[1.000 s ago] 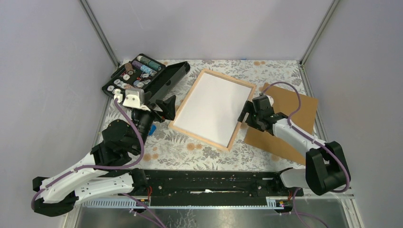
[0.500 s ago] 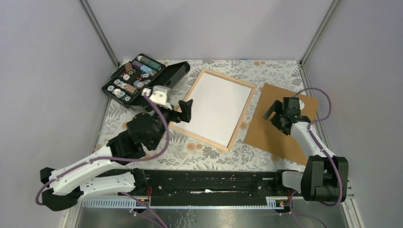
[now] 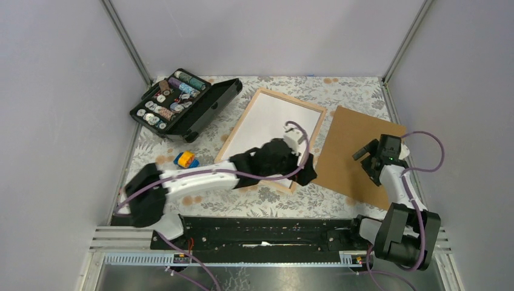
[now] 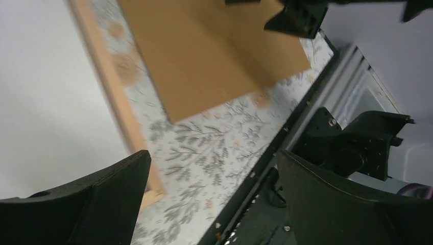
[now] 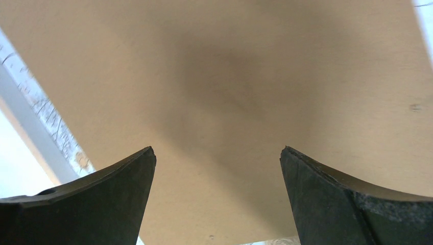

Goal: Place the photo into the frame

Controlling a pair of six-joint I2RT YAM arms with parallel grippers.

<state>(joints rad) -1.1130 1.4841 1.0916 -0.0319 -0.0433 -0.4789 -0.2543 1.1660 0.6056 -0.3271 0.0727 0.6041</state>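
A pale table cover (image 3: pixel 254 197) with grey leaves and brown flowers on it lies flat over the table; at the back left sits an open black plastic case (image 3: pixel 212 104); its tray holds little rolls in many colours (image 3: pixel 182 83) and small round white bits (image 3: pixel 149 115); near the case, closer to the front, lies a tiny orange, yellow and blue toy (image 3: pixel 186 160); on the right a plain flat brown board (image 3: pixel 345 139) lies on the cover; grey walls (image 3: pixel 260 36) stand all around.

In the top view the left arm (image 3: pixel 200 176) hides the frame (image 3: pixel 238 126) along its lower edge and lower right corner. The white sheet (image 3: pixel 273 118) inside shows no print. The case (image 3: pixel 182 103) contents and the orange-blue bit (image 3: pixel 186 159) are too small to tell. The left wrist view is blurred, with the frame cut off at left. The board (image 5: pixel 230 76) overruns the right wrist view.
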